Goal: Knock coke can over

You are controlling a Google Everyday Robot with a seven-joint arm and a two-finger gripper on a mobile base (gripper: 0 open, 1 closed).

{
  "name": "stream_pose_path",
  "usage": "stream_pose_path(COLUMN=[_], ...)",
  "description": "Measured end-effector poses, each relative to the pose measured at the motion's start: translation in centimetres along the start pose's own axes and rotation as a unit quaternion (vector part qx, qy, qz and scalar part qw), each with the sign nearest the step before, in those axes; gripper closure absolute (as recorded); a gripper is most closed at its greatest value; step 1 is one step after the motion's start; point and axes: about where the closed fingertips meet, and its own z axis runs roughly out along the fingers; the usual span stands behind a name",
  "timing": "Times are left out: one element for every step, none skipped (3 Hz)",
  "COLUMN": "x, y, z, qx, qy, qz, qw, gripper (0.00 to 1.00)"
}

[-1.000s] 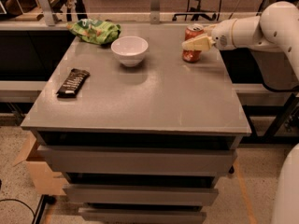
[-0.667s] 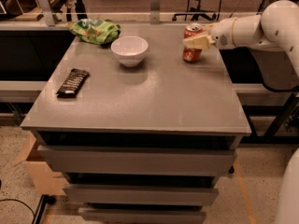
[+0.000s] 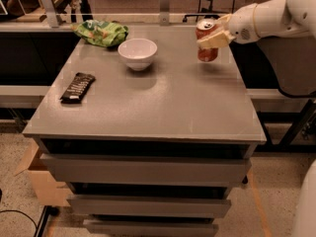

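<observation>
Gripper [image 3: 206, 39] against coke can [image 3: 208, 55] top, clenched around it; can upright; table [image 3: 163, 102] edge just right of can; hard shove risks roll-off.

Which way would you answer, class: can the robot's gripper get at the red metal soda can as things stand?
Probably yes. The gripper sits against the upper part of the upright red metal soda can near a back corner of the grey table; nothing stands between them.
</observation>
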Motion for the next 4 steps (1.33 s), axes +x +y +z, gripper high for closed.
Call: stream_pose_path(x=[0.0,0.0,-0.1,-0.4], y=[2.4,2.4,3.0,4.8], z=[-0.8,-0.8,-0.6,-0.3], qx=[-0.059,-0.059,-0.066,-0.089], qy=[0.056,0.056,0.073,0.122], qz=[-0.048,-0.048,-0.058,-0.093], qw=[0.9955,0.9955,0.9934,0.9842], gripper=[1.0,1.0,1.0,1.0])
